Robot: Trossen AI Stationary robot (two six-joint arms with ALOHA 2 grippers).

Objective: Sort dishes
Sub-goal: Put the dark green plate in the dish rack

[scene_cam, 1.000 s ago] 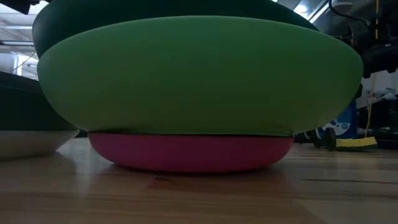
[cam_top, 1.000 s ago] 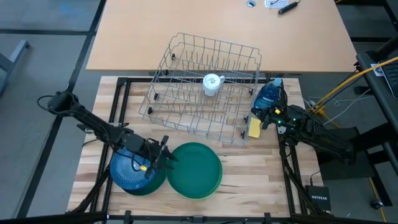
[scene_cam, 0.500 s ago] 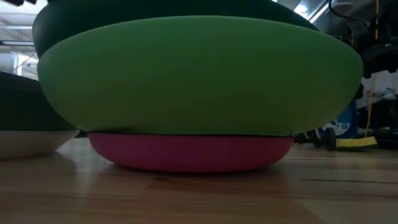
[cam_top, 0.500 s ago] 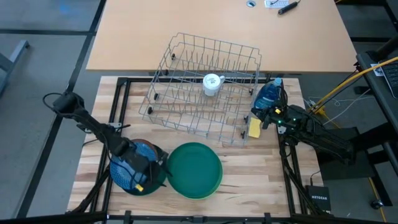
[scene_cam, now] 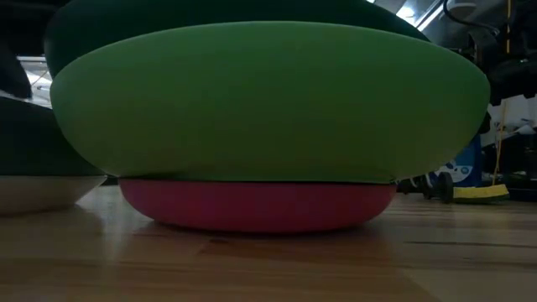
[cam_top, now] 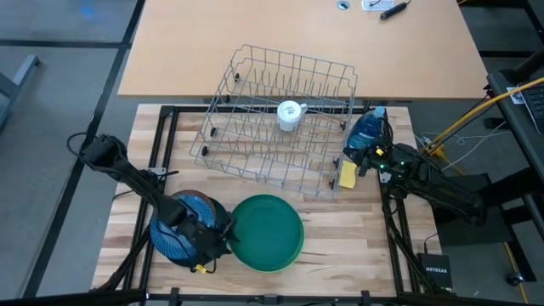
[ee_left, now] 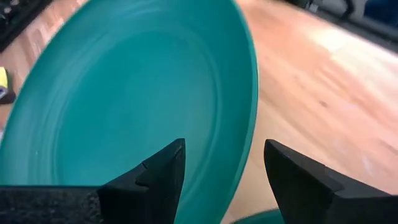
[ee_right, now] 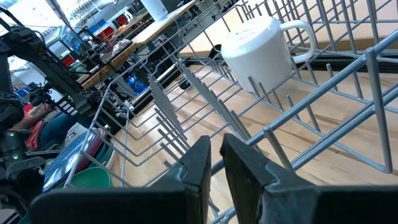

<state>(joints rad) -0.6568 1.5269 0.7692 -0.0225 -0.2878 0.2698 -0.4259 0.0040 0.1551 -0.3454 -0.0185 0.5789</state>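
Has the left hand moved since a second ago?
Yes. In the high view the left hand has swung from over the green plate's edge back toward the table's front edge, now beside the blue plate.

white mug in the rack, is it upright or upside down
Upside down. The white mug sits in the wire rack with its flat base up; the right wrist view shows its mouth down over the tines.

A teal-green plate (cam_top: pixel 267 232), a blue ribbed-pattern dish (cam_top: pixel 174 229), a pink dish (scene_cam: pixel 256 206) under light green (scene_cam: pixel 268 101), white mug (cam_top: pixel 291 112).
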